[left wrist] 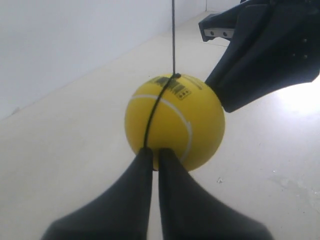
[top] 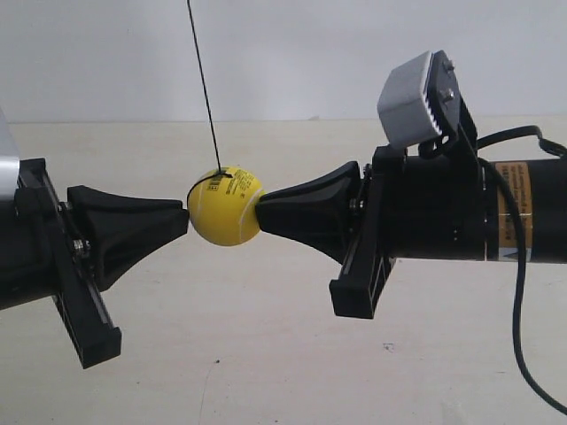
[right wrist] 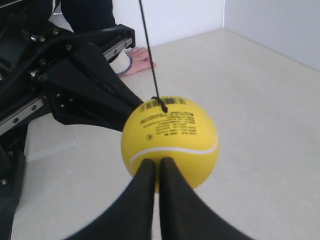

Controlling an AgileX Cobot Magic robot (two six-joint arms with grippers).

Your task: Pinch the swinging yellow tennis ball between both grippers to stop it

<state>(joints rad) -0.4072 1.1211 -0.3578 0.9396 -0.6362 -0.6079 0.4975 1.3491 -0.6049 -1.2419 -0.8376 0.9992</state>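
Observation:
The yellow tennis ball [top: 226, 208] hangs on a thin dark string [top: 204, 88] above the beige table. It is pinched between two black cone tips. The gripper of the arm at the exterior view's left [top: 182, 221] touches one side, and the gripper of the arm at the exterior view's right [top: 264, 211] touches the other. In the left wrist view my left gripper [left wrist: 156, 152] is shut, its tips pressed on the ball [left wrist: 175, 122], with the other cone [left wrist: 260, 65] beyond. My right gripper [right wrist: 159, 162] is also shut against the ball [right wrist: 170, 135].
A grey boxy module [top: 412, 102] sits on the arm at the exterior view's right, and a black cable [top: 523, 310] loops down beside it. A person's hand [right wrist: 140, 57] rests on the table behind the opposite arm. A white wall stands behind the beige table [top: 266, 354].

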